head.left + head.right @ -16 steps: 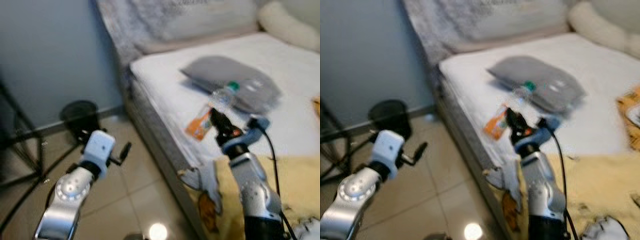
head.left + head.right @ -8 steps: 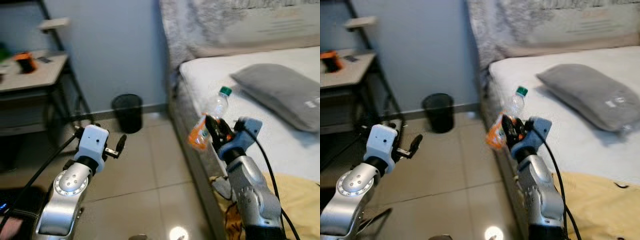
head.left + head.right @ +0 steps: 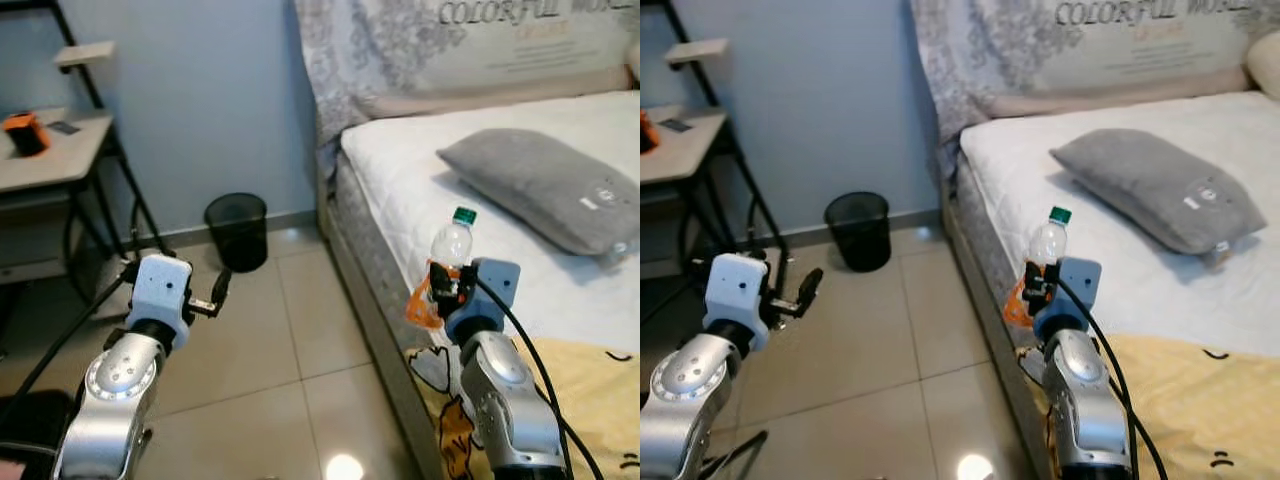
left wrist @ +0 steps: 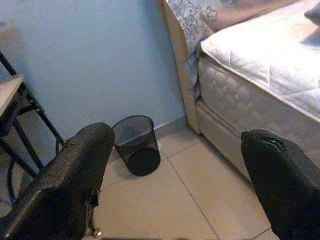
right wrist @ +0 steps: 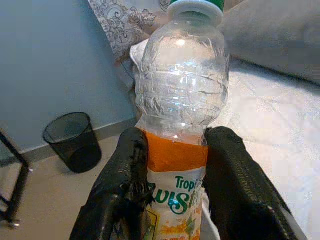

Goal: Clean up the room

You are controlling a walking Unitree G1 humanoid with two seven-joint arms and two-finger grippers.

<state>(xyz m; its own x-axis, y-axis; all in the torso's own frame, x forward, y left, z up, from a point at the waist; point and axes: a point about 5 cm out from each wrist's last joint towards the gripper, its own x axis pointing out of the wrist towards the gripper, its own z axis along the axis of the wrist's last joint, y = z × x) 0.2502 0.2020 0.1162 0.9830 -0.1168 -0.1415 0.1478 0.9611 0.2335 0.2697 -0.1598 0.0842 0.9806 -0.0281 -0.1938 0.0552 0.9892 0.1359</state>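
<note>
An empty clear plastic bottle with a green cap and orange label stands upright in my right gripper, which is shut on it beside the bed's edge. The right wrist view has the bottle squeezed between both black fingers. My left gripper is held out over the tiled floor, open and holding nothing; its two fingers stand wide apart in the left wrist view. A black mesh waste bin stands on the floor by the blue wall, beyond the left gripper.
A bed with a white mattress and grey pillow fills the right side. A yellow blanket lies at its near end. A black-framed table with an orange object stands at the left. Beige tiles lie between them.
The view has swung left and steadied, bringing the table top into sight. The bottle has come off the bed and stays upright in my right gripper.
</note>
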